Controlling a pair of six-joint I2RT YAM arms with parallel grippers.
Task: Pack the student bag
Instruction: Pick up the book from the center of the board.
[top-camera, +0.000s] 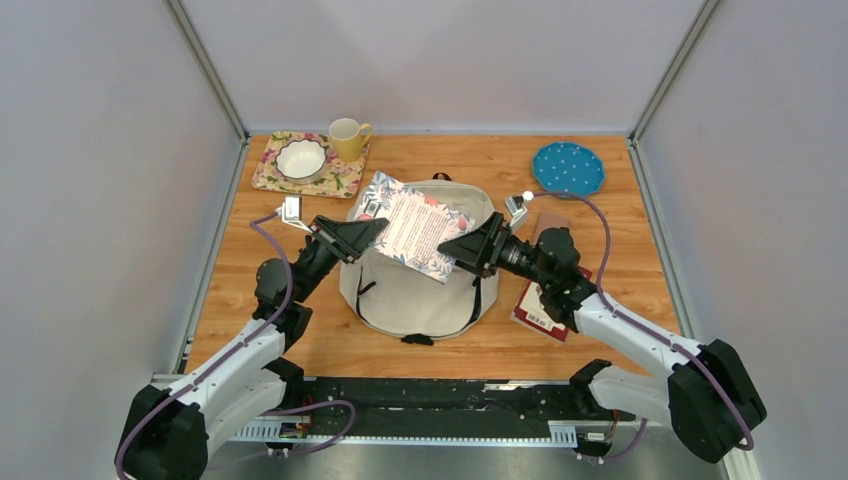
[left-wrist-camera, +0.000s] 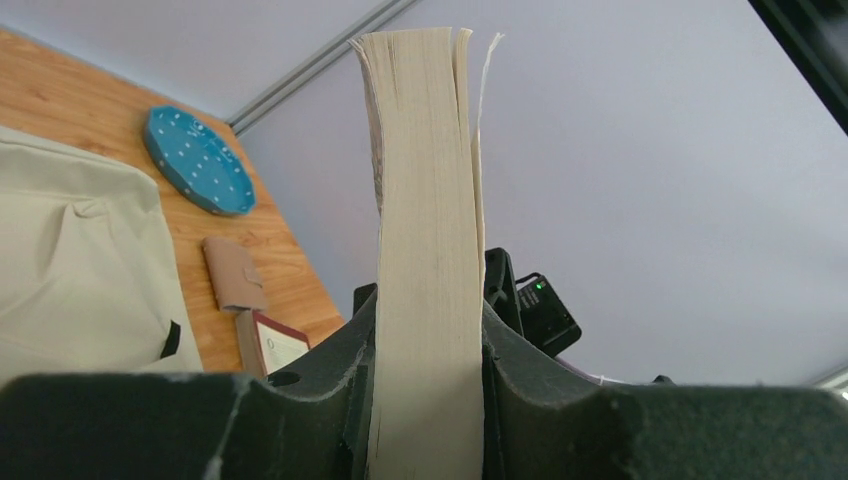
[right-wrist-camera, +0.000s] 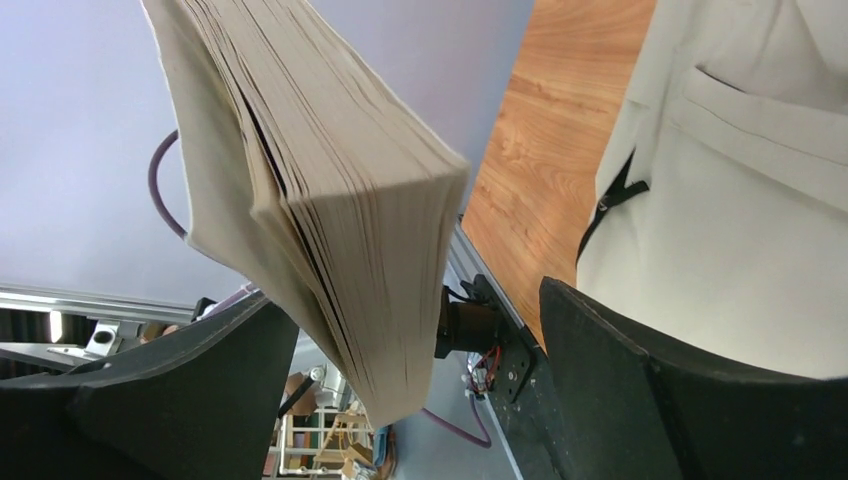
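**Top view.** I find the student bag (top-camera: 420, 285) lying flat at the centre of the table (top-camera: 500, 350). A floral-covered book (top-camera: 418, 228) hangs tilted over the bag's 12 o'clock half. The left gripper (top-camera: 368, 233) meets the book's 9 o'clock edge, and the right gripper (top-camera: 463, 248) sits at its 3 o'clock edge. At 11 o'clock from the bag stand a yellow mug (top-camera: 350, 138) and a white bowl (top-camera: 301, 157), the bowl on a floral mat (top-camera: 345, 176). A teal plate (top-camera: 568, 168) lies at 1 o'clock. A red book (top-camera: 532, 310) lies at 4 o'clock, partly under the right arm.

**Left wrist view.** Both fingers (left-wrist-camera: 520, 380) press the page block from 9 and 3 o'clock, so this claw is clenched on the book. The bag shows at 9 o'clock.

**Right wrist view.** The 2 fingers (right-wrist-camera: 640, 400) stand wide apart with the book's corner between them. A gap shows beside the 3 o'clock finger, so this claw is released. The bag fills 2 o'clock.
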